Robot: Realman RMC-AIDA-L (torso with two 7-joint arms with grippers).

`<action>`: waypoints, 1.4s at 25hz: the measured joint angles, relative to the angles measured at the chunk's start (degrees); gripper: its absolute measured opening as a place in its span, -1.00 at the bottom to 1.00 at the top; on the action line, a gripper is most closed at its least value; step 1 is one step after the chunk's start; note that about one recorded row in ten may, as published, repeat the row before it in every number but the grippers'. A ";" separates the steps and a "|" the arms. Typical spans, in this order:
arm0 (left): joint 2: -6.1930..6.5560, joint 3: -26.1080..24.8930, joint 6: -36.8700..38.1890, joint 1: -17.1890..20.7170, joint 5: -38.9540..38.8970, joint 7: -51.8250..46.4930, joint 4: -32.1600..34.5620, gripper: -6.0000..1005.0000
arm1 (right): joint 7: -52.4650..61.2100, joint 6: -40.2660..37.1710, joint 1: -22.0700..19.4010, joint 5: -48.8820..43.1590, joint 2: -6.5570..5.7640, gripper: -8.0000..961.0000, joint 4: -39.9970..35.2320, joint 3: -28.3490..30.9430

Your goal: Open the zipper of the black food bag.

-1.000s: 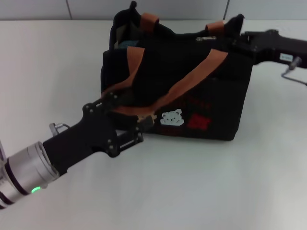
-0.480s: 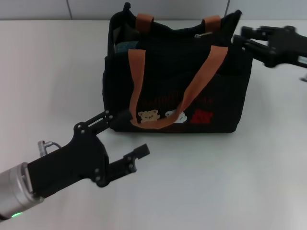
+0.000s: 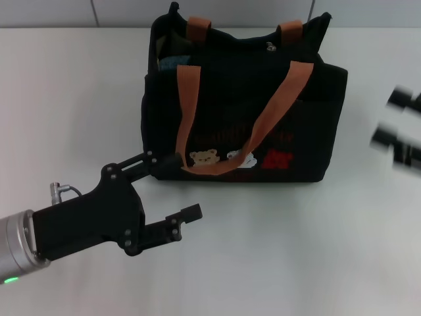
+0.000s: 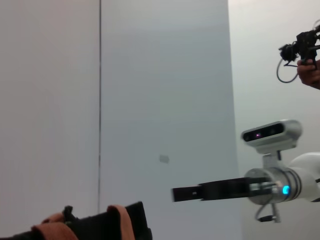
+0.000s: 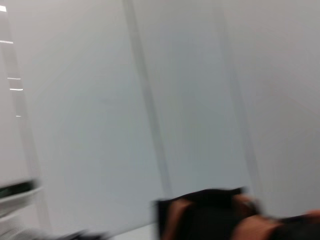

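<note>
The black food bag [image 3: 243,112] stands upright toward the far middle of the white desk [image 3: 296,250], its front with the bear patches facing the robot and one orange-brown strap [image 3: 250,131] drooping down that face. The zipper [image 3: 227,41] runs along the bag's top edge, its long axis lying left to right across the robot's front, and the small silver pull tab [image 3: 270,47] sits toward the right end of that line, near the right-hand strap root. The mouth at the left end looks gaping, with something bluish showing inside, so I would judge the zipper largely undone already, though the track itself is too dark to follow. The left gripper [image 3: 172,187] hovers over the desk just in front of the bag's lower left corner, its fingers [image 3: 184,216] spread apart and holding nothing; the upper finger lies close to the bag's bottom edge, and I cannot tell whether it touches. From there the pull tab lies up, back and to the right, across the bag. The right gripper [image 3: 400,135] is out at the right edge of the head view, well apart from the bag and smeared in motion, so I cannot tell how its fingers stand. By plain position the right arm is the nearer one to the tab, should any pulling remain.
</note>
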 joint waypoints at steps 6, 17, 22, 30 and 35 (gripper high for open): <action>0.80 1.86 -2.37 -0.94 5.27 -6.19 5.57 0.46 | -9.06 -7.29 0.43 -10.40 -0.06 0.66 3.90 -0.53; -0.10 1.64 -4.72 -1.48 8.88 -8.55 8.01 0.46 | -11.07 -7.04 3.54 -14.30 0.02 0.75 8.73 -0.82; -0.28 1.79 -5.46 -1.46 8.88 -8.44 8.01 0.45 | -11.09 -6.98 3.83 -14.34 0.02 0.75 9.11 -0.84; -0.38 1.57 -5.53 -1.16 8.86 -8.21 8.02 0.45 | -11.25 -6.98 4.09 -14.38 0.03 0.75 9.60 -0.51; -0.62 1.58 -5.62 -1.03 8.86 -8.07 8.02 0.45 | -11.29 -6.98 4.11 -14.38 0.04 0.75 9.60 -0.31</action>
